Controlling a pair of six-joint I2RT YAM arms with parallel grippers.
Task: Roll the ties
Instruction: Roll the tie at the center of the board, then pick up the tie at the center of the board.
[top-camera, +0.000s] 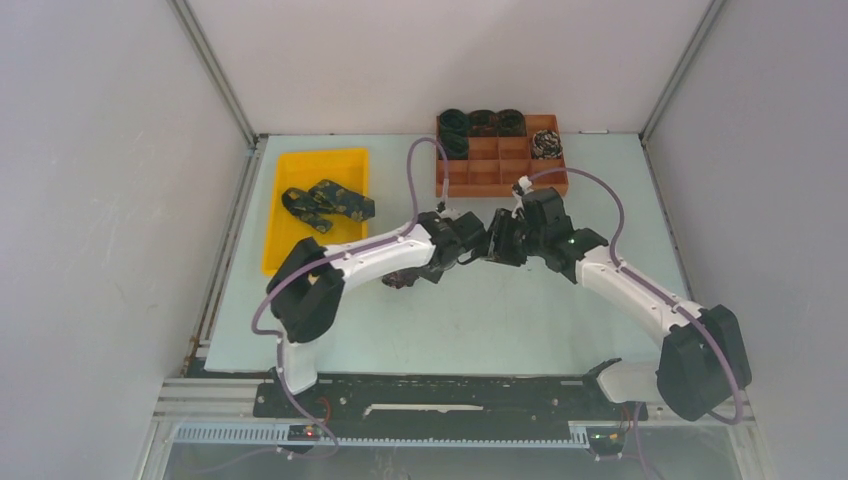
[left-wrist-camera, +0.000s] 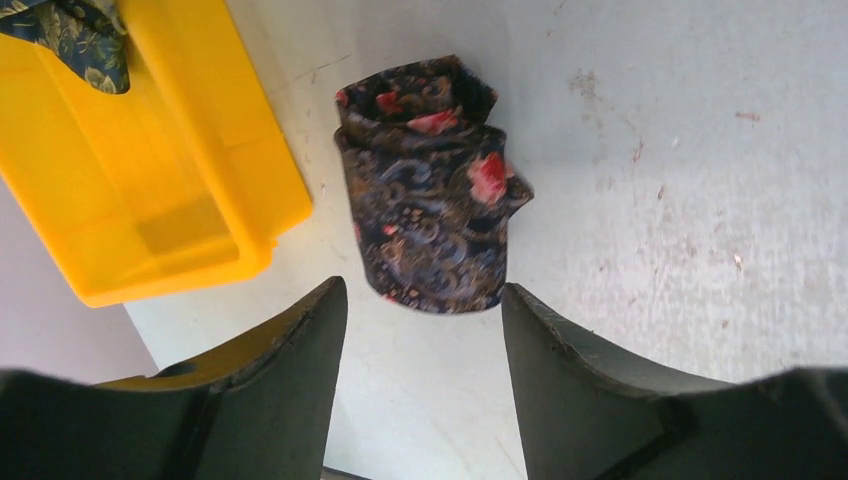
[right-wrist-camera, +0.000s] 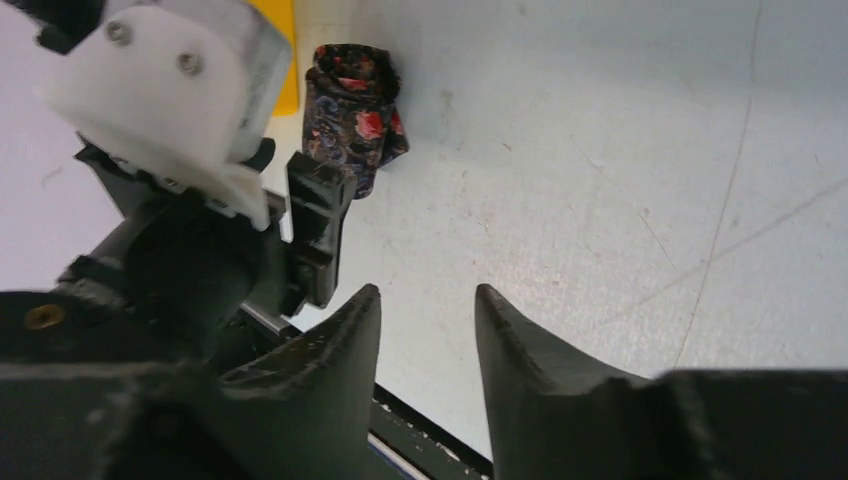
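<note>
On the table (top-camera: 500, 320), toward its left edge, a yellow tray (top-camera: 285, 240) with a loose tie (top-camera: 328, 202) folded inside, dark with a pale leafy pattern

Right of the tray, near the middle of the table, a rolled tie (left-wrist-camera: 430, 190), dark with red flowers, lying on the bare surface and partly hidden under the left arm in the overhead view

Just short of that roll, the left claw (left-wrist-camera: 425, 300), fingers spread wide, gripping nothing, the roll lying just beyond the tips

Close beside it, the right claw (right-wrist-camera: 428, 300), parted only a narrow way, nothing between the fingers, farther from the roll than the left one

At the far edge, right of centre, an orange divided box (top-camera: 500, 180) with coiled ties (top-camera: 482, 122) sitting in its far compartments, most of them toward its far left corner
</note>
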